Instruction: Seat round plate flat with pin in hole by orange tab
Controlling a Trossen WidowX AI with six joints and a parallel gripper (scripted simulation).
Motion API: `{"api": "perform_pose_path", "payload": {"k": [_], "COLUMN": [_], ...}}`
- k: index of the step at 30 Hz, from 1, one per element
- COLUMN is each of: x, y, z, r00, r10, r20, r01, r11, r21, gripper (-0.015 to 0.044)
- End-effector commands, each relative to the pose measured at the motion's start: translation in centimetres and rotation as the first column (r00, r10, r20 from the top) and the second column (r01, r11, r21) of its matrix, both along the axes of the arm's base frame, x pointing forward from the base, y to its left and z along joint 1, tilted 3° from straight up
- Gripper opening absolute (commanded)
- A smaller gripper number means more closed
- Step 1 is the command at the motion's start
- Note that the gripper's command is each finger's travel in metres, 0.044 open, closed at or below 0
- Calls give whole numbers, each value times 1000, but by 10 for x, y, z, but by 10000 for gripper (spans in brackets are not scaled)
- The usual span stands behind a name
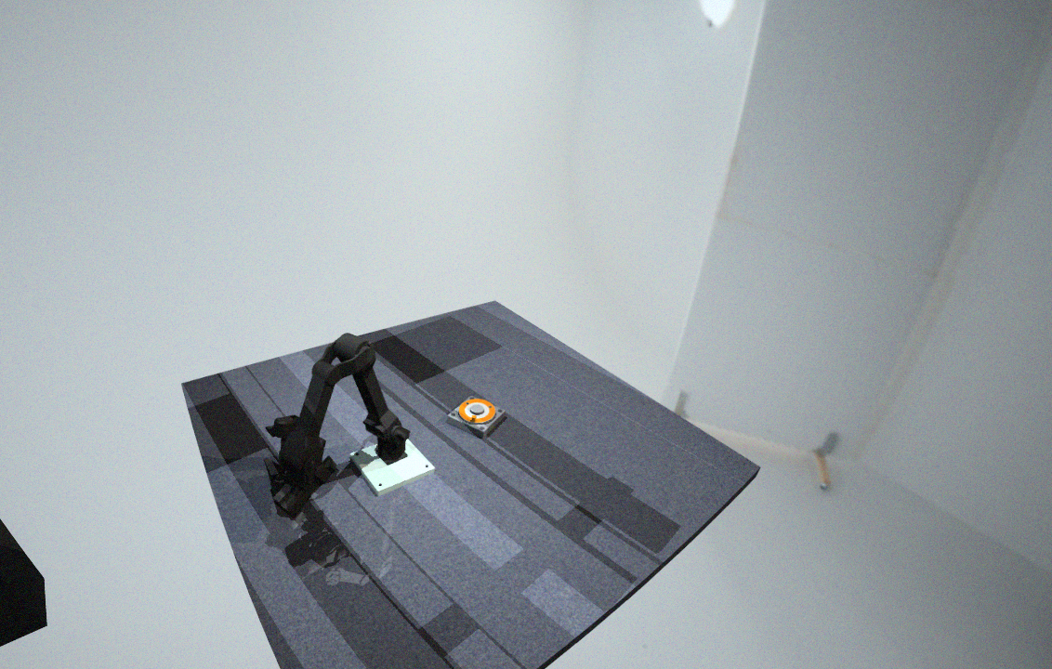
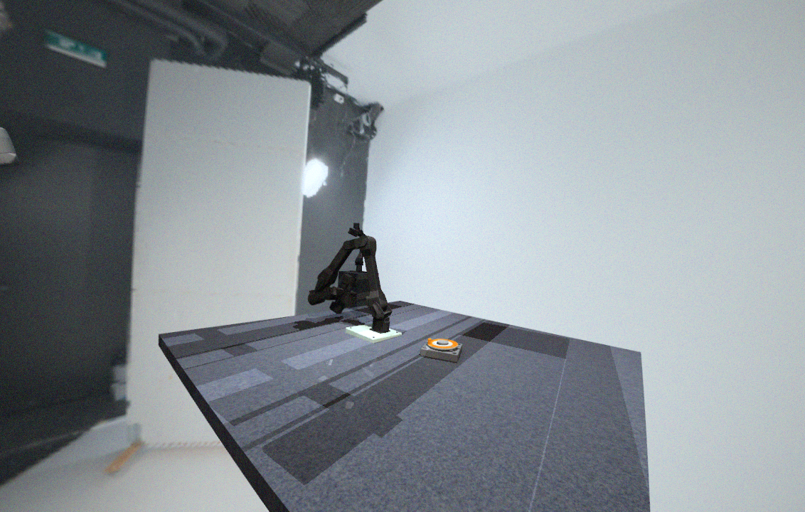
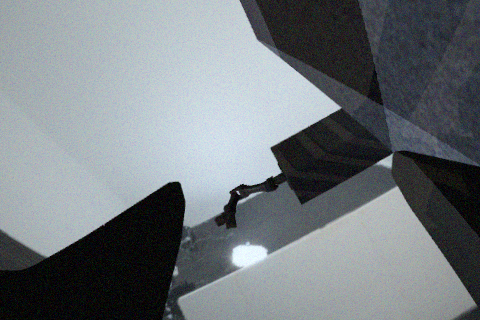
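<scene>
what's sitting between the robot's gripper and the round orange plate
In the top view, the arm's pale square mounting plate lies between the open black gripper and round orange plate; otherwise only grey patterned tabletop.

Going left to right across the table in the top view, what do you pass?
Gripper, hanging open near the table's left side → white mounting plate under the arm → round plate, orange, on its grey base.

An orange plate [image 1: 477, 410] on a grey base [image 1: 486, 425]; the black arm [image 1: 330, 390] stands over a grey-striped table [image 1: 563, 516].
</scene>
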State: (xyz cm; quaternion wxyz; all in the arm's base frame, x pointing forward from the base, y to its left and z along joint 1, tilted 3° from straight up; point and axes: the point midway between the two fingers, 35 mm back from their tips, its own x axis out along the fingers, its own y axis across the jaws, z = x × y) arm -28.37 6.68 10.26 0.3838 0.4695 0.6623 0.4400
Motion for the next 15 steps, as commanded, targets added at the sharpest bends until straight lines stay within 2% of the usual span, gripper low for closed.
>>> {"api": "perform_pose_path", "payload": {"k": [1,3,8,11,15], "x": [0,0,2,6,25], "y": [-1,-12,-85,-103,-159], "z": [-1,-11,-17,-22,-25], "r00": [1000,1000,979,970,932], "r10": [-1,3,132,138,180], "r20": [5,29,-158,-199,-314], "r01": [1,0,-171,-198,-316], "r11": [1000,997,949,925,829], "r21": [-9,-79,-265,-324,-462], "gripper": [374,321,190,111,6]}}
